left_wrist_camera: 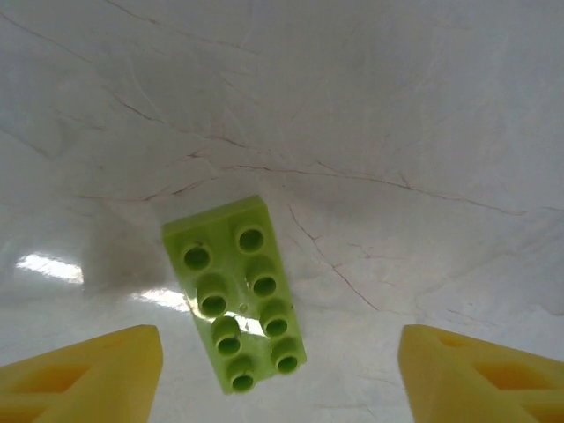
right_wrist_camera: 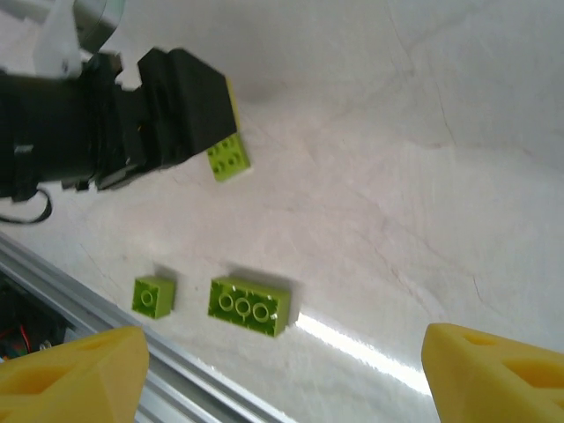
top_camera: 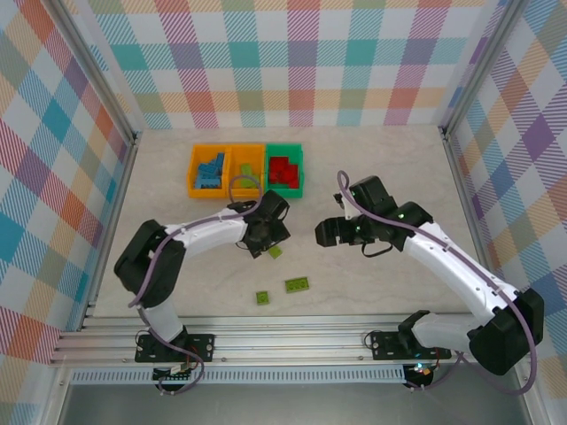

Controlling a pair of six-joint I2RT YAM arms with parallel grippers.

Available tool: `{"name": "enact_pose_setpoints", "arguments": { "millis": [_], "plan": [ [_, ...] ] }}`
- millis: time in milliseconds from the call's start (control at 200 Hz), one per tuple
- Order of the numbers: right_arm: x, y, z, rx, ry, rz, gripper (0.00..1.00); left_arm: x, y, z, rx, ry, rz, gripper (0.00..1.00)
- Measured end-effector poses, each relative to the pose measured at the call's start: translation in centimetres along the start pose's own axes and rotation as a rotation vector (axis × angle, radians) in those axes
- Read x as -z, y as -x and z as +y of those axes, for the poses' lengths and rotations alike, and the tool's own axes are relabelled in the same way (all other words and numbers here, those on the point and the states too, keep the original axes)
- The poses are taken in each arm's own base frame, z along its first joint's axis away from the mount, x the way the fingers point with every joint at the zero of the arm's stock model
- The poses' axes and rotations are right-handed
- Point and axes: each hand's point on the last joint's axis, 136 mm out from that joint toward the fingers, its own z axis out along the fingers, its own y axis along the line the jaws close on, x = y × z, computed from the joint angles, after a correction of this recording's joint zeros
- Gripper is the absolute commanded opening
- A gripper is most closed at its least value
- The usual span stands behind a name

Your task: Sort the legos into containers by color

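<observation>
We are holding the left gripper [left_wrist_camera: 280, 370], fingers [left_wrist_camera: 88, 379] wide apart, above the lime brick [left_wrist_camera: 233, 291] lying studs-up on the table [left_wrist_camera: 397, 132]; we are judging it best to centre and square the fingers across its narrow width before closing.

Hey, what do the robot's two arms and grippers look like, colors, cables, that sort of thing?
The left arm and right arm each have white link shells, bulky black joint housings and a greyish-purple cable looping alongside. The left gripper and right gripper have black bodies. The left fingers and right fingers are chunky yellow plastic wedges.
</observation>
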Motion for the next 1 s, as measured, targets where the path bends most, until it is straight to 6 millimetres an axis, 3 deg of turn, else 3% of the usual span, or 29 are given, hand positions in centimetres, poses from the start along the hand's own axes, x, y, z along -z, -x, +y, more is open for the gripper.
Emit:
{"name": "enact_pose_setpoints", "arguments": {
  "millis": [130,485,650,785,920,1000],
  "plan": [
    [0.4,-0.5,-0.1,-0.012,-0.004,0.007,0.82,-1.9,-0.5,0.8,-0.011,0.088,0.043,0.56],
    [1.2,-0.3,0.2,-0.034,0.008,-0.022,0.82,-1.5,-0.6,1.7,-0.059,0.161,0.060,0.17],
    [1.3,-0.2,0.3,-0.047,0.011,-0.026,0.82,-0.4,0.1,1.1,-0.135,0.138,0.047,0.18],
    [1.3,-0.1,0.3,-0.063,0.011,-0.028,0.83,3.7,4.5,-1.9,-0.201,0.063,-0.093,0.23],
    [1.3,0.2,0.4,-0.071,0.017,-0.040,0.83,9.5,12.7,-5.6,-0.187,-0.039,-0.308,0.25],
    [1.3,0.3,0.5,-0.079,0.019,-0.044,0.83,11.6,17.7,-6.8,-0.156,-0.059,-0.406,0.25]
  ]
}}
